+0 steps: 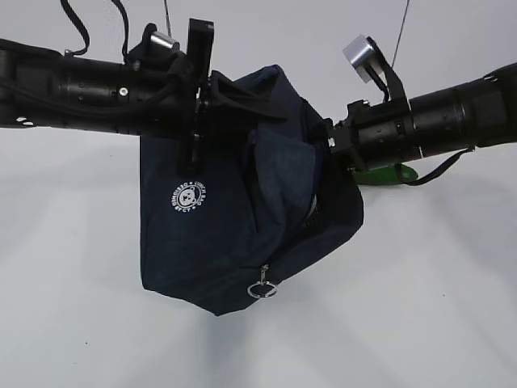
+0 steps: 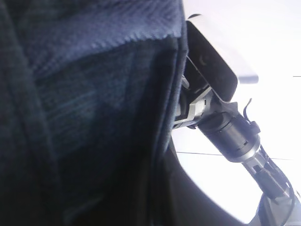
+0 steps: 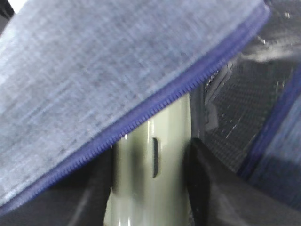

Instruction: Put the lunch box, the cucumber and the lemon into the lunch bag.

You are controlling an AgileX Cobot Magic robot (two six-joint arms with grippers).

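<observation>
Navy fabric lunch bag [image 1: 234, 210] sags, soft; left gripper [image 1: 196, 105] pinched shut on its rim. Right gripper [image 3: 150, 188] half-open around the lunch box [image 3: 150, 160], rigid, slick.

Lunch bag [image 1: 234, 218] hangs off the table [image 1: 420, 323], both arms at its top. Zipper flap [image 3: 103, 80] droops over the mouth, leaving a narrow gap; lunch box [image 3: 150, 174] fills that gap. Open room under the bag and along the table's front edge.
</observation>
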